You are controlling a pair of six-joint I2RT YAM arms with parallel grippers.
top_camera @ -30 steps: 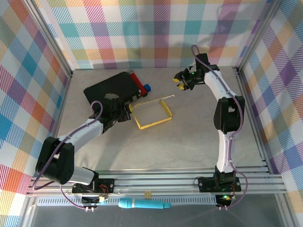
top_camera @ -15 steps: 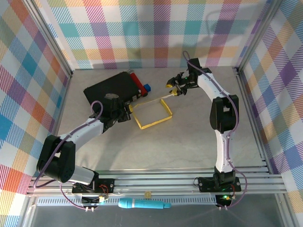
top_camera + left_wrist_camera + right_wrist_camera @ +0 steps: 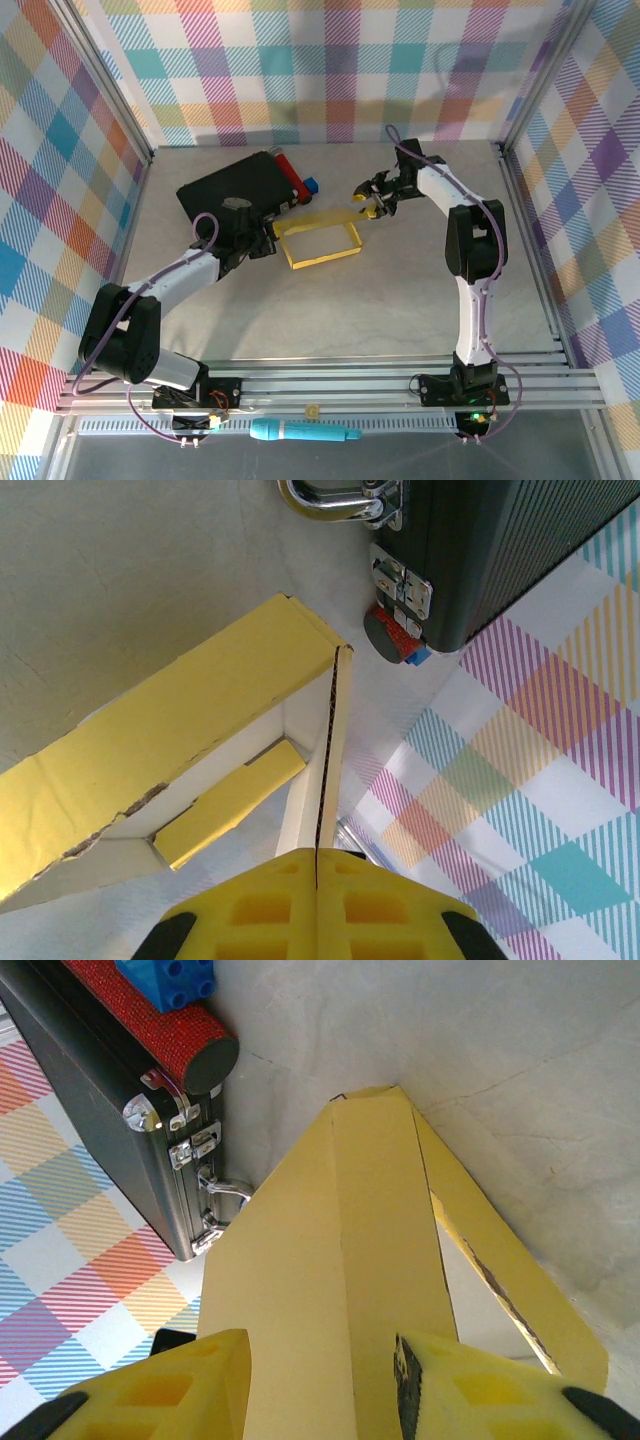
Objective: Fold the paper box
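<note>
Pale grey mottled table [image 3: 400, 290]. Toward the back left, a black case [image 3: 230, 190] lying flat, red roll [image 3: 287, 172] along its right side, blue block [image 3: 310, 185] against the roll. Just beside the case, a yellow paper box [image 3: 325, 259], an open frame.

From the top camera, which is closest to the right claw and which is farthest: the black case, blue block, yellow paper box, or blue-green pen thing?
1. paper box: right at the right claw, its flap at the fingers.
2. blue block: just left of the claw.
3. black case: farther left.
4. pen thing: at the near edge, past the arm bases.
</note>
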